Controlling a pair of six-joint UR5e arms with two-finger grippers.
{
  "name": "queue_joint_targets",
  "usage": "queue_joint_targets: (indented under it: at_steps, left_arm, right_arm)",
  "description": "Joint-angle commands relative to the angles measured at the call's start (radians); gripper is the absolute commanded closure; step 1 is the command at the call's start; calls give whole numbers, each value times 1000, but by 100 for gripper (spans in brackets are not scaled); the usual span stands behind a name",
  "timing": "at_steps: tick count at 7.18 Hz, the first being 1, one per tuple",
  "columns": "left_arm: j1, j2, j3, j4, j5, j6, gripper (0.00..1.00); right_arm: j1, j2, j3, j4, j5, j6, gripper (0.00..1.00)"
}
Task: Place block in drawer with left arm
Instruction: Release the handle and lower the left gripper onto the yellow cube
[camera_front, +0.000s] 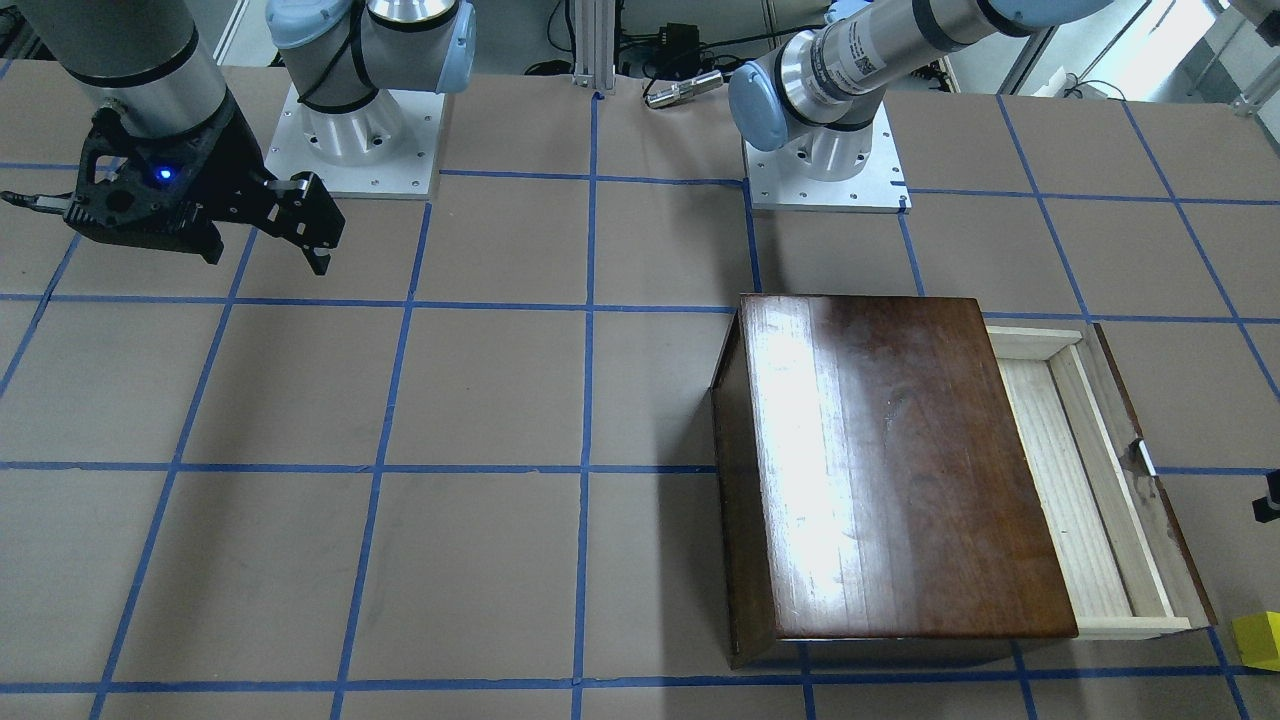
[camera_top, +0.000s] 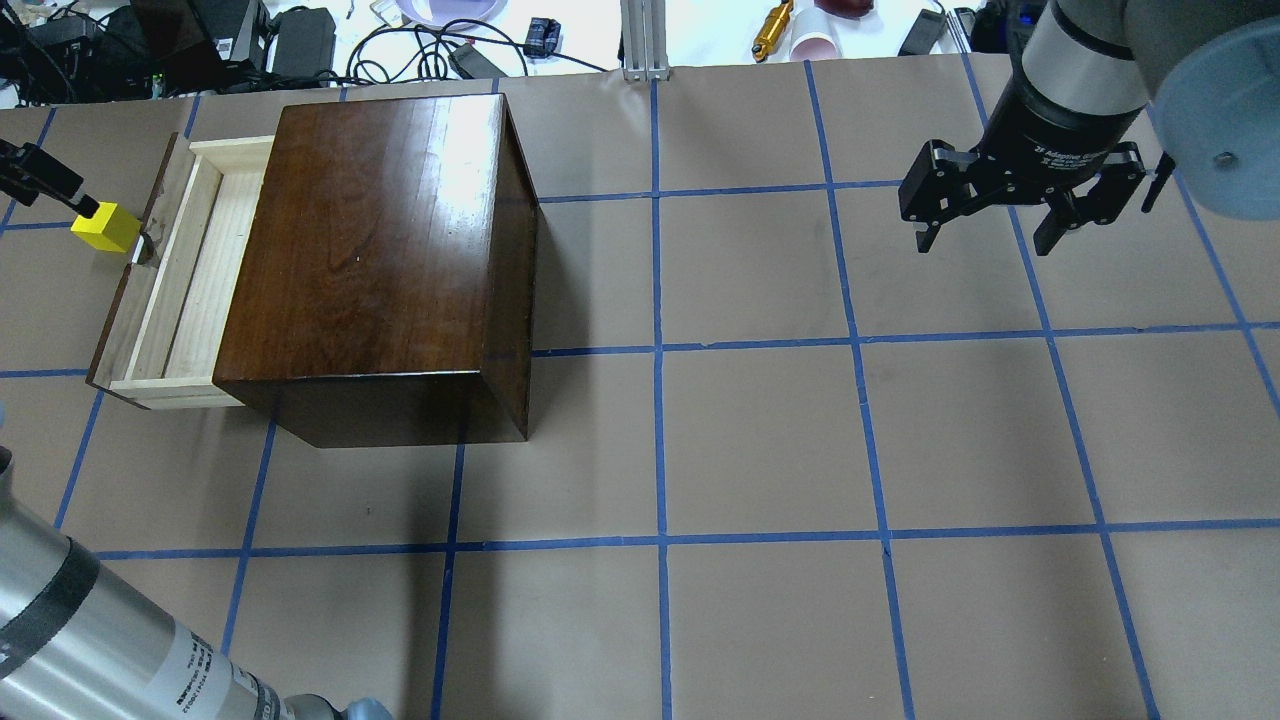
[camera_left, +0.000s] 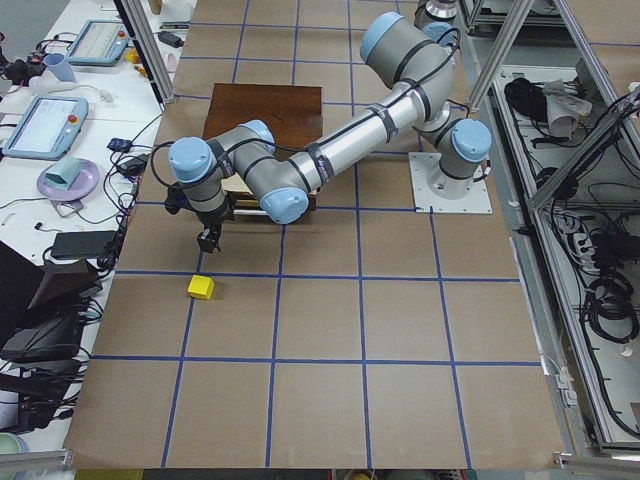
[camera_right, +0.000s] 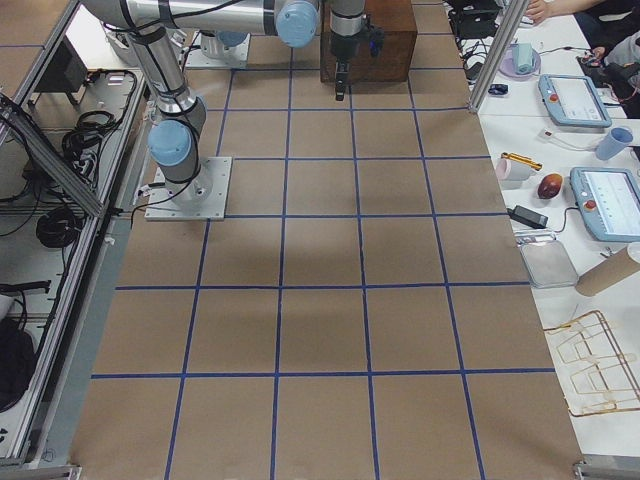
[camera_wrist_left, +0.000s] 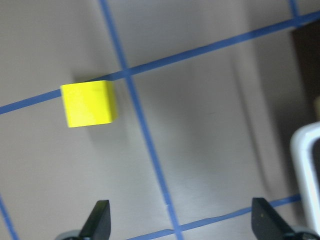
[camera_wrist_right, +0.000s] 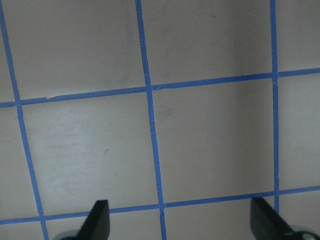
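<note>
Now the left gripper (camera_wrist_left: 182, 222) hangs spread wide and empty above the table (camera_top: 760, 440), the block (camera_wrist_left: 89, 103) lying left of the open drawer's (camera_top: 190, 290) front, so reaching calls for centring over it, then descending.

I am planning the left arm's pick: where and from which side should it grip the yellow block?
Probably from straight above, the left gripper's jaws closing on two opposite upright faces of the block. It lies flat on the table, apart from the drawer front, with space around it, and its faces are flat and parallel.
</note>
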Motion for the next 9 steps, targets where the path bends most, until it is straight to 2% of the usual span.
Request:
queue_joint_targets:
  at_steps: [1,4,9]
  left_arm:
    - [6,-95,82,59,19,-9,1]
    - [23,-186,93,161,9,8,1]
    - [28,-295,183,174,-54,21,1]
  right_arm:
    - [0,0,0,0,0,0,0]
    - [0,0,0,0,0,0,0]
    - [0,0,0,0,0,0,0]
